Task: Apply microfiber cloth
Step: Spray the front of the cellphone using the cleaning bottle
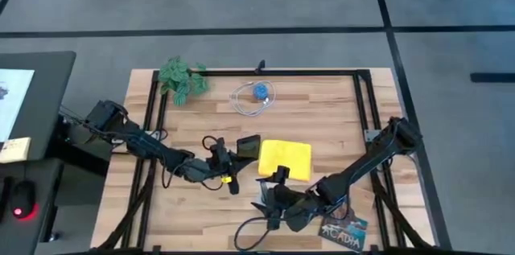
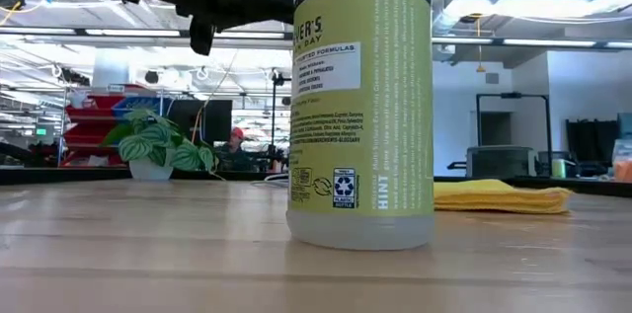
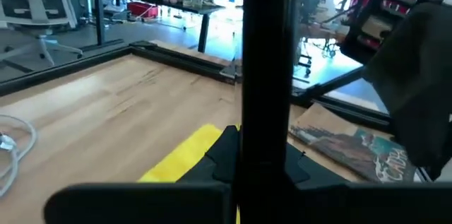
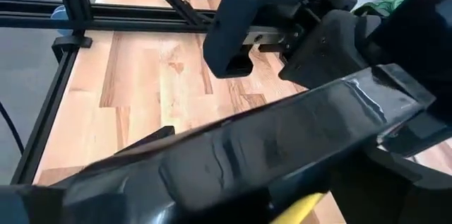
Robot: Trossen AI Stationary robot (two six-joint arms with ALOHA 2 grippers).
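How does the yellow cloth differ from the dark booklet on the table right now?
The microfiber cloth is plain bright yellow; the booklet is dark with printed art. The cloth lies mid-table beside the smartphone; the booklet sits near the front edge by the right arm. The cloth looks larger and thicker, with soft folds. Both lie flat on the table.
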